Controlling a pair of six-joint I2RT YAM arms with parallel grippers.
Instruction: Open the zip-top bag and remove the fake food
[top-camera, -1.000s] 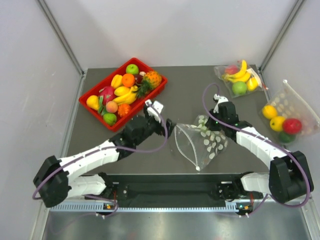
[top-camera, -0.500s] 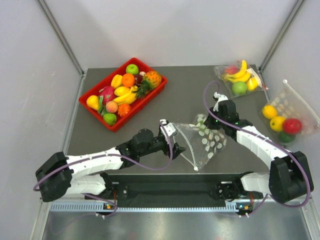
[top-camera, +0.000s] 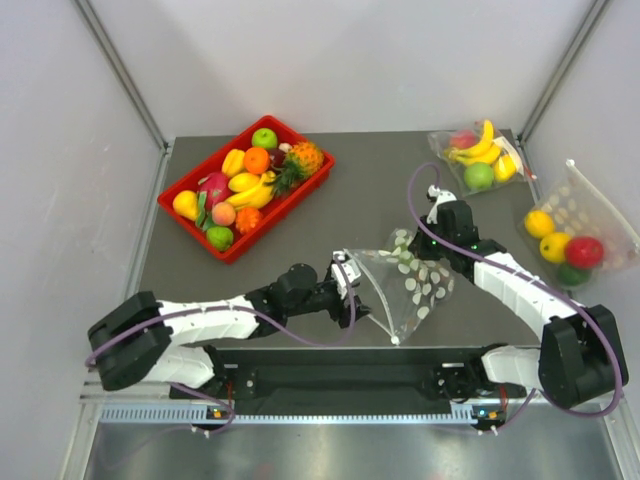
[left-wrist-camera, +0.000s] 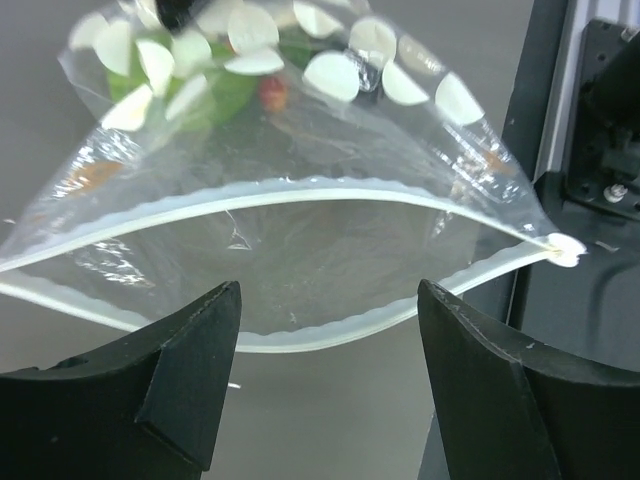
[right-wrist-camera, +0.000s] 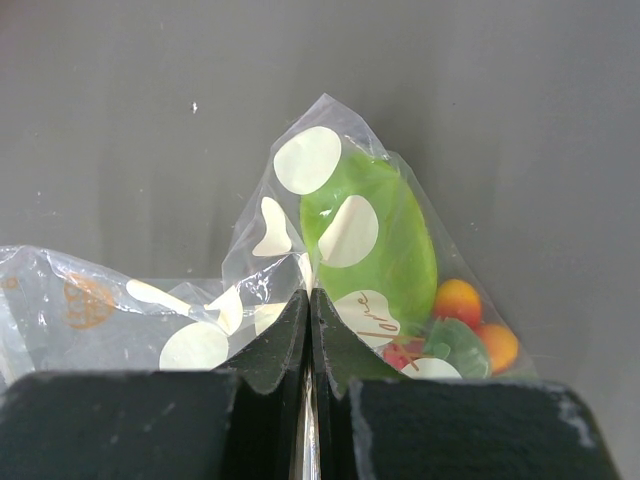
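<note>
While the right gripper (right-wrist-camera: 310, 300) pinches the zip-top bag (left-wrist-camera: 330, 245) near its green fruit (right-wrist-camera: 385, 240), the left gripper (left-wrist-camera: 328, 295) stands spread before the bag's gaping mouth.

Mid-table (top-camera: 370, 190), bag (top-camera: 405, 290) between left gripper (top-camera: 352, 287) and right gripper (top-camera: 427, 243); tray (top-camera: 288, 203) behind-left, banana bag (top-camera: 478, 160) behind-right.

Top camera: high over the near edge, looking down on the whole table (top-camera: 370, 190). Left wrist camera: low, close, facing the open mouth of the bag (left-wrist-camera: 300, 220). Right wrist camera: tight against the same bag's opposite end.
</note>
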